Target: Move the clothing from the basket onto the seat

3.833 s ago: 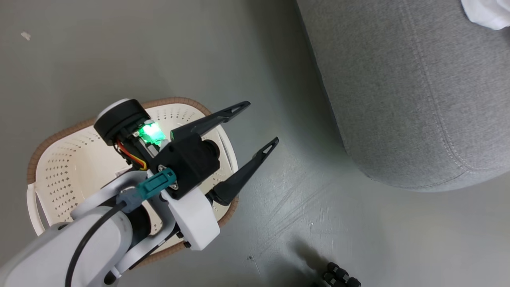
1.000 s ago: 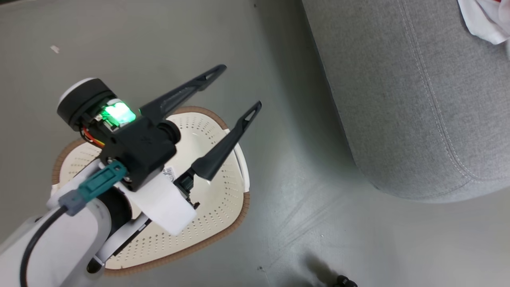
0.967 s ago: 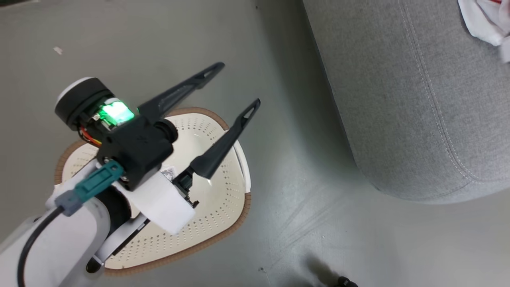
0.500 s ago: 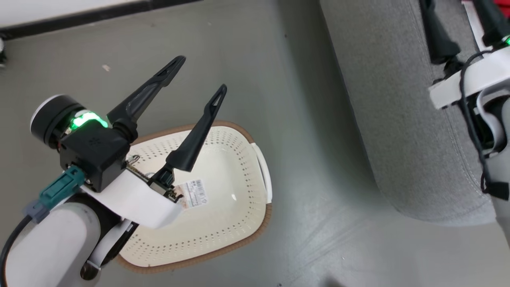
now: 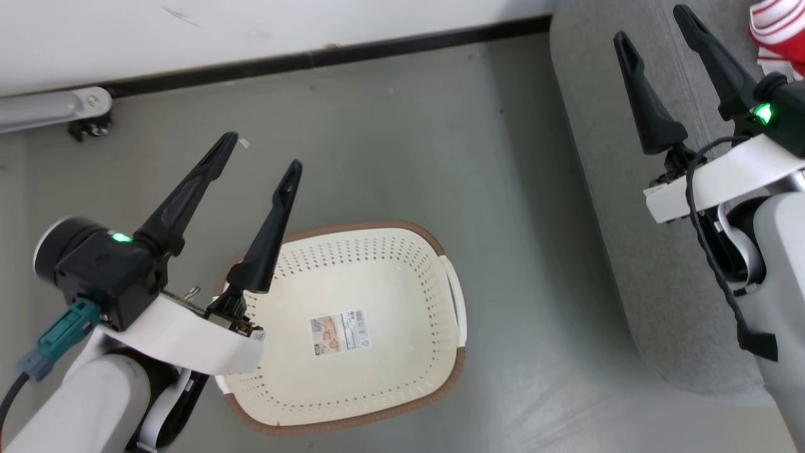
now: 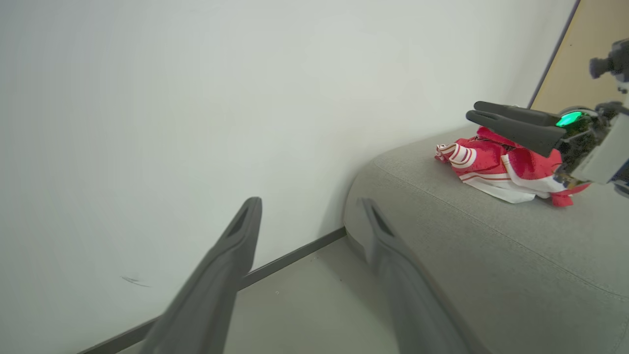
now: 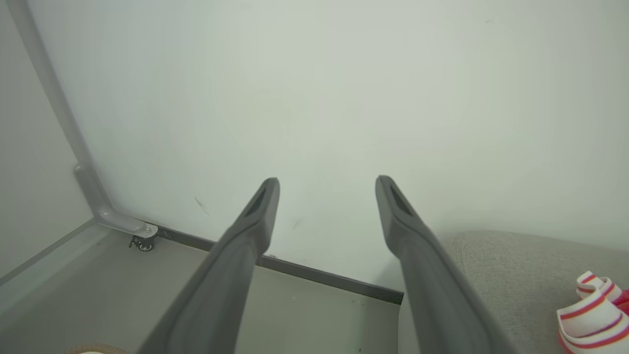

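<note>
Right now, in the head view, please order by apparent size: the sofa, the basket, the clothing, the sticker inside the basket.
1. sofa, partly cut by the frame.
2. basket.
3. clothing and sticker: about alike, not ranked; the frame edge cuts the clothing to a corner.

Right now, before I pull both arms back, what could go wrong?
1. The right gripper, open, hangs close to the red jerseys on the grey sofa; a sideways swing might snag the fabric and drag it off.
2. The left gripper, open, is above the rim of the empty laundry basket; dropping it could knock the basket.
</note>
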Robot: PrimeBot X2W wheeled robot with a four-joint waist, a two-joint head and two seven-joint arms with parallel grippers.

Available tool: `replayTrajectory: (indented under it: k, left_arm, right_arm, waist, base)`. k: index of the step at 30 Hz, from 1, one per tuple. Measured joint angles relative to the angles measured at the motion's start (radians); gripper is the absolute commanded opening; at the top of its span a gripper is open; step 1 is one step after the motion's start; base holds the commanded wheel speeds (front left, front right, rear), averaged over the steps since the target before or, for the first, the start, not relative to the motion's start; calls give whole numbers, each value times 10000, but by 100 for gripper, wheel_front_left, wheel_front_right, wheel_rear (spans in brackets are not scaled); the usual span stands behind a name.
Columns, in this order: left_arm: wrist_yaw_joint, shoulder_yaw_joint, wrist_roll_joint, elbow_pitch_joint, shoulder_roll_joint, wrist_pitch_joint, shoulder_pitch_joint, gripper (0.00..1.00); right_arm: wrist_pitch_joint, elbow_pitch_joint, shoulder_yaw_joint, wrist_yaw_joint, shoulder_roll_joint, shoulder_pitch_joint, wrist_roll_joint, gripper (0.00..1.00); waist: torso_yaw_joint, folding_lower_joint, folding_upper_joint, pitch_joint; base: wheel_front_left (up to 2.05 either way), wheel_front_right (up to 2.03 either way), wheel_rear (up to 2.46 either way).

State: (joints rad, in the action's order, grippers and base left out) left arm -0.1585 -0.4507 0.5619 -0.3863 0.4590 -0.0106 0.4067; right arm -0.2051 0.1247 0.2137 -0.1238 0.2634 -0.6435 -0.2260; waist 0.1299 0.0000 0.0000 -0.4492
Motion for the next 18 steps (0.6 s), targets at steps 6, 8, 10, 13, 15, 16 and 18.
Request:
replayTrajectory:
  k: [6,8,10,13,15,16,18]
  left_arm:
    - [-151,215,140,301,-138,-491,-598,100]
    - [-153,257,224,412,-148,-631,-798,100]
    - [-153,297,290,508,-176,-777,-988,100]
    - [-151,332,447,673,-221,-984,-1247,100]
    - [-151,372,552,821,-236,-1106,-1426,100]
    - [-151,397,577,892,-242,-1183,-1522,100]
    - [-151,472,642,1035,-270,-1315,-1711,100]
  right_arm:
    - [-186,-165,-40,0,-19,617,40,100]
    - [-240,-186,-104,0,-54,872,79,100]
    - [-276,-236,-153,0,-86,1089,79,100]
    - [-341,-347,-259,0,-111,1437,96,100]
    - [-380,-362,-380,0,-125,1696,96,100]
    - [-426,-366,-470,0,-146,1857,96,100]
    - [-426,-360,-629,0,-196,2150,96,100]
  waist:
    - [-368,0,0,535]
    - [-481,0,0,723]
    - [-585,0,0,913]
    - [-736,0,0,1205]
    - [-829,0,0,1395]
    - [-875,0,0,1493]
    - [-960,0,0,1681]
  base:
    - [0,0,0]
    - [0,0,0]
    - [0,0,0]
    - [0,0,0]
    - [0,0,0]
    - [0,0,0]
    - [0,0,0]
